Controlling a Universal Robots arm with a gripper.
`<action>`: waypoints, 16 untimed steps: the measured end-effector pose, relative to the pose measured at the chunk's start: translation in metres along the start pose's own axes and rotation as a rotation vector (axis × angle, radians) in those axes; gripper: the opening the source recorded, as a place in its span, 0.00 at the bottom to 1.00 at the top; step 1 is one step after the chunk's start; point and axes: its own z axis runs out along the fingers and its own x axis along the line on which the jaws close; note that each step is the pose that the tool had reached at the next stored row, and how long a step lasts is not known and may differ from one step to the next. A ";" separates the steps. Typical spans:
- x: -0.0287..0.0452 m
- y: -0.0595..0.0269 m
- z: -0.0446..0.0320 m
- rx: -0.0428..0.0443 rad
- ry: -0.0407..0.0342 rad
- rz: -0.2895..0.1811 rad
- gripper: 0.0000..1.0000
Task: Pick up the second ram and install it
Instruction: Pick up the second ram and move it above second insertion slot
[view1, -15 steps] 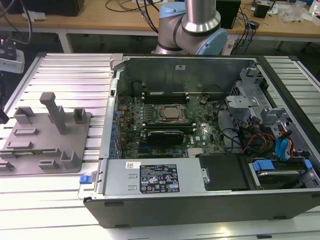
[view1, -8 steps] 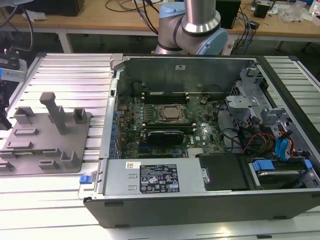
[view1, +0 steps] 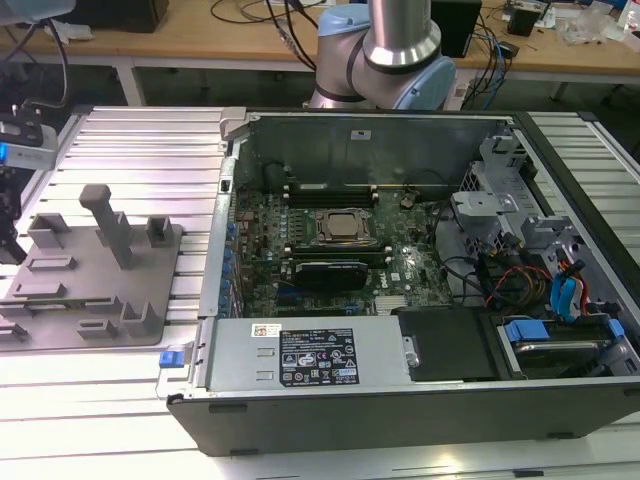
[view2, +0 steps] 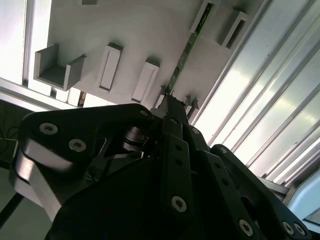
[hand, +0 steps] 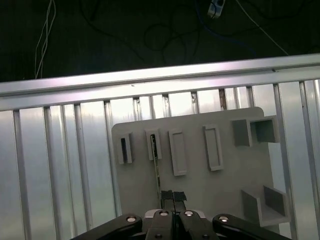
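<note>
The second ram (hand: 157, 170) is being gripped at its near end by the gripper (hand: 173, 196), the jaws being drawn almost together on the thin stick. Its far end is being held in a slot of the grey holder tray (hand: 200, 187), which is being supported on the ribbed table (hand: 60, 165).

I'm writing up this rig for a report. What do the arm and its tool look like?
In the exterior view the arm is a silver-grey metal tube with rounded light-blue joint covers. In both wrist views the tool is black. It is built of flat, angular link plates that narrow toward the tip, and these are dotted with round silver screw heads.
</note>
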 end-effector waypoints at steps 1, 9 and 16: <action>0.0002 -0.0001 0.0011 0.0000 0.0000 -0.001 0.08; 0.0025 -0.0013 0.0246 -0.0004 0.0002 -0.012 0.08; 0.0033 -0.0077 0.0377 -0.0034 0.0009 -0.020 0.08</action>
